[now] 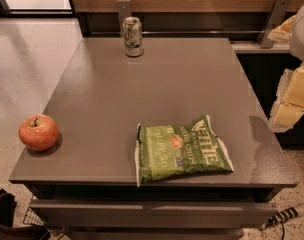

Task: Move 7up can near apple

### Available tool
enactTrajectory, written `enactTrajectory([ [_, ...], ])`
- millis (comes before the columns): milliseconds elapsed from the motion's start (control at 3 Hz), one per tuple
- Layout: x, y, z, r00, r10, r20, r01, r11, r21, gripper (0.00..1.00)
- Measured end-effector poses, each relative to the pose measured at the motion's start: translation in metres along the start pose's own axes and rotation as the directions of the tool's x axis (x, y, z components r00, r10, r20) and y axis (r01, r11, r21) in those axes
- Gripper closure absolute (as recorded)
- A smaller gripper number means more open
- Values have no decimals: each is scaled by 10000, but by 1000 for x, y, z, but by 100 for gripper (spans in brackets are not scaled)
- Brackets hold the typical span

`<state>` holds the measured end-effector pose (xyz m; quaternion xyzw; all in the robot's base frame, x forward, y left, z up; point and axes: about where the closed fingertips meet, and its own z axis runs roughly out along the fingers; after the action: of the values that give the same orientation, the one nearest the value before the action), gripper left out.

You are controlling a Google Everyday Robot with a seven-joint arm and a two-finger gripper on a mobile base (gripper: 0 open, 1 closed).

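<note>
You have the soda can (pixel 132 36) standing upright at the far edge of the counter (pixel 157 89), a little left of centre. The apple (pixel 38 132) sits at the near left corner, well apart from the soda can. A green chip bag (pixel 182 149) lies flat near the front edge. Your claw (pixel 288 109) hangs beyond the counter's right side; it is open.
</note>
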<state>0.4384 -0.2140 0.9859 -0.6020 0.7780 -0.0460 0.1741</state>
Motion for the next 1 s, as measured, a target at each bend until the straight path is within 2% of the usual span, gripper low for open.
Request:
enactTrajectory([
  [333,0,0,0,10000,0,1,0,10000,2,0],
  [667,-1,-12,11,9955,665,667,-679,9975,189,0],
  [1000,-12,-37,23,9745,1359,1785,-1523,9849,817,0],
])
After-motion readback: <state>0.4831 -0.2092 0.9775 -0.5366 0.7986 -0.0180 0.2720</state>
